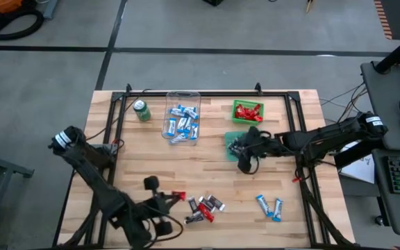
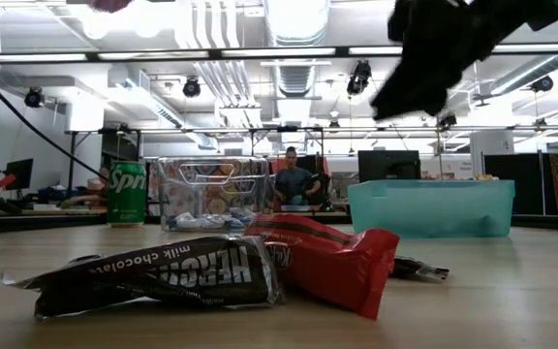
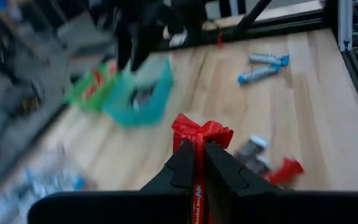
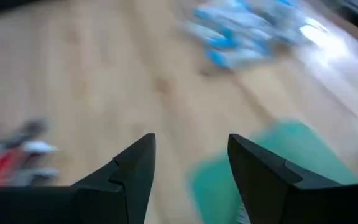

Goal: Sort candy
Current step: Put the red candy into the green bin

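My left gripper (image 1: pixel 174 197) (image 3: pixel 197 148) hovers near the table's near edge, shut on a red wrapped candy (image 3: pixel 200 133). Beside it lies the loose pile of black and red candy (image 1: pixel 204 207); a black bar (image 2: pixel 163 275) and a red bar (image 2: pixel 329 260) lie flat right in front of the low view. Two blue-and-white candies (image 1: pixel 269 206) lie to the pile's right. My right gripper (image 1: pixel 242 157) (image 4: pixel 191 140) is open and empty, over the near edge of the teal bin (image 1: pixel 235 139) (image 4: pixel 272 155). My left gripper pinches the red candy between its two fingers, which lie along its length. The wrapper's crimped end (image 3: pixel 201 132) sticks out past the fingertips. The candy looks lifted clear of the table.
A clear bin of blue-and-white candy (image 1: pixel 182 119) and a green bin of red candy (image 1: pixel 247 111) stand toward the far edge, with a green soda can (image 1: pixel 142 110) left of them. Bare wood lies mid-table (image 1: pixel 186 167). A black frame rims the table (image 1: pixel 207 92).
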